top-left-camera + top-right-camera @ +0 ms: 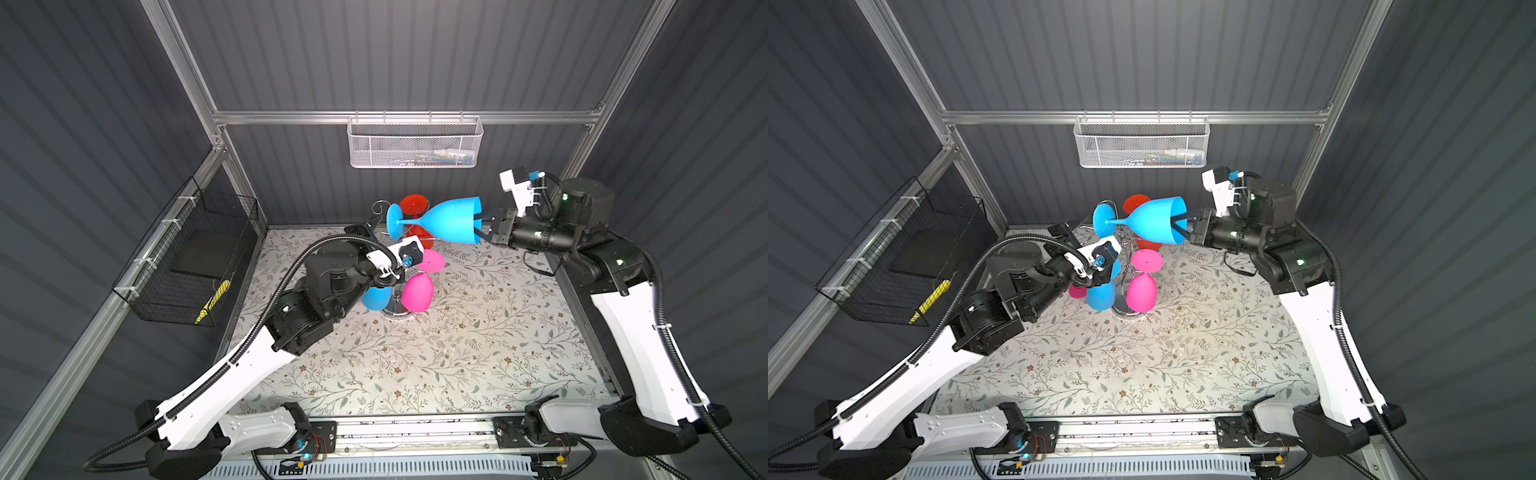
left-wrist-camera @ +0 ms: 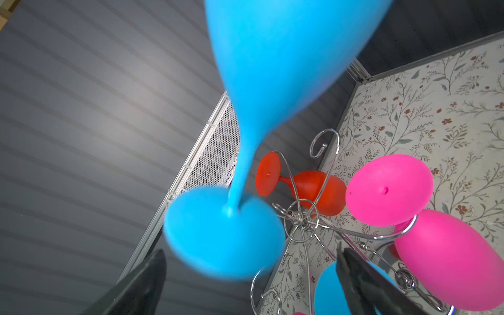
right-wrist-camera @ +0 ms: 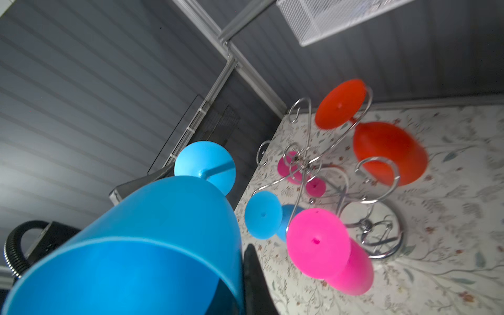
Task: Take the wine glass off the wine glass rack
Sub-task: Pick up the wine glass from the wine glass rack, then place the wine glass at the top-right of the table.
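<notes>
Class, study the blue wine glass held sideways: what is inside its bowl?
One finger of the right end effector sits inside the rim of the blue wine glass, pinching its wall. No contents show. The bowl's deep end is hidden in every view.

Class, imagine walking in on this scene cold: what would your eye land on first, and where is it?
The bright blue wine glass stands out, held sideways in the air over the back of the table, with the right gripper pinching its rim. Just below it, the chrome wine glass rack holds a hot-pink glass and a red glass hanging bowl-down.
</notes>
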Motion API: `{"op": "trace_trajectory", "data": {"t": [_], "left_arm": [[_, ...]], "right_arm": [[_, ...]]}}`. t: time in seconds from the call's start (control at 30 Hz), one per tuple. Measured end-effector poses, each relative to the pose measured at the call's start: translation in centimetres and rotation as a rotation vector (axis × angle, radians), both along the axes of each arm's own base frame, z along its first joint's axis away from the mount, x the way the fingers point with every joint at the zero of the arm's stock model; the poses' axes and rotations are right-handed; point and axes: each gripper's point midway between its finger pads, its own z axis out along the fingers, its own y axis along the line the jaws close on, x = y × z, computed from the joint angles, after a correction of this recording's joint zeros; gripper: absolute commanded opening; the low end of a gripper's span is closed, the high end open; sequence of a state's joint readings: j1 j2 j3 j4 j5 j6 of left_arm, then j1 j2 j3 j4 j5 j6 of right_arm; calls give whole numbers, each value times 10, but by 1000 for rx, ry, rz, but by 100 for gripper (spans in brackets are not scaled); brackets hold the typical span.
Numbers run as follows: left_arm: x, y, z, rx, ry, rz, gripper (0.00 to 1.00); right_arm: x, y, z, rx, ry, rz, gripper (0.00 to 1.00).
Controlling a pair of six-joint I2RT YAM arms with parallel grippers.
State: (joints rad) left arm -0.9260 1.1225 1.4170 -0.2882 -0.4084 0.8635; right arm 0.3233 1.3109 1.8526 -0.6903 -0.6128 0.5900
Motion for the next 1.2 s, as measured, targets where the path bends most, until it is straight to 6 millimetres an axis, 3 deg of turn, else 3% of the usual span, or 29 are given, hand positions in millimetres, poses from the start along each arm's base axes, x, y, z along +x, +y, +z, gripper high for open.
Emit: {"op": "trace_trajectory", "data": {"t": [0.17, 0.33, 0.47, 0.63, 0.77, 0.87, 0.97, 1.2], "left_arm": [[-16, 20, 5, -119, 34, 4, 100], [-24, 31, 8, -188, 65, 4, 100], [-28, 36, 4, -219, 96, 7, 100], [-31, 41, 0, -252, 125, 11, 100], [-34, 44, -2, -277, 146, 13, 100], [-35, 46, -6, -287, 166, 17, 100], [-37, 48, -10, -294, 183, 20, 100], [-40, 52, -18, -308, 212, 25, 100]], "right_arm": [[22, -57, 30, -125, -180, -291, 0], [46, -101, 17, -353, -234, -519, 0], [79, -125, -24, -565, -152, -604, 0], [112, -135, -109, -761, 82, -543, 0], [123, -132, -176, -862, 276, -437, 0], [123, -127, -214, -900, 384, -358, 0], [119, -123, -239, -918, 457, -304, 0], [113, -121, -276, -948, 551, -248, 0]]}}
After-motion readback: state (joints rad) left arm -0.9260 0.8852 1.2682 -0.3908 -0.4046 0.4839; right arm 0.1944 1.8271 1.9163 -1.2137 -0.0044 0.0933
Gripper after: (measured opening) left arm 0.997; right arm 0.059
